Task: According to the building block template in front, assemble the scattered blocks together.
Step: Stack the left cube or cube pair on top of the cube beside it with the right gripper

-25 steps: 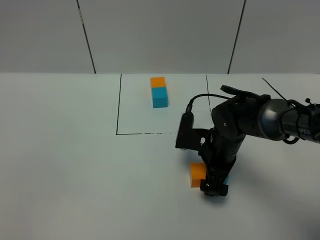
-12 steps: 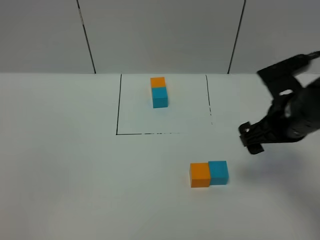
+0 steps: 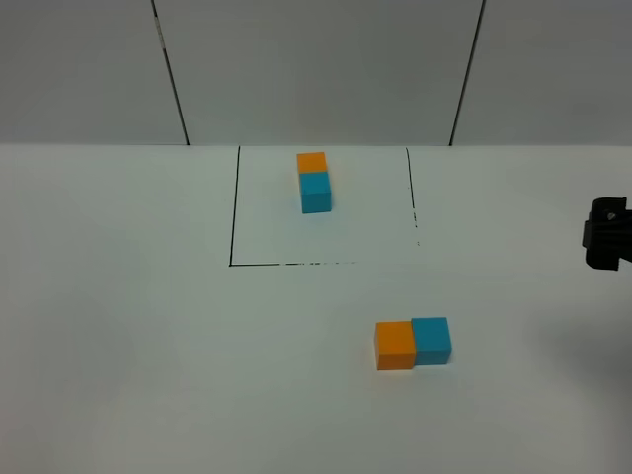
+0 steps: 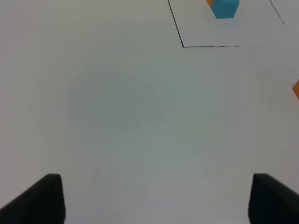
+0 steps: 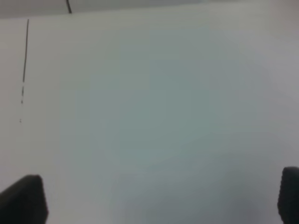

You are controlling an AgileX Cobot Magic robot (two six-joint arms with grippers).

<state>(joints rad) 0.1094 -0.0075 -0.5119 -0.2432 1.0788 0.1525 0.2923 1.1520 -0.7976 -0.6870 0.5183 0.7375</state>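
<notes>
- Your two loose blocks sit on the open bench [image 3: 148, 346], on the near side of the black outline [image 3: 233, 207]. The orange block [image 3: 395, 346] and the blue block [image 3: 432, 340] touch side by side, orange on the left.
- The template [image 3: 314, 183] inside the outline runs the other way, with orange at the far end and blue at the near end. The pair's long axis therefore lies across the template's, and I judge that any next move depends on this.
- The right tool [image 5: 156, 198] has its jaws spread wide, with nothing between them and bare bench below. The right arm [image 3: 604, 234] shows at the right edge of the high view. The pair lies to its left and nearer the front, so this looks the closer arm.
- The left tool [image 4: 156, 200] has its jaws well apart and is empty. The pair lies off to its right.
</notes>
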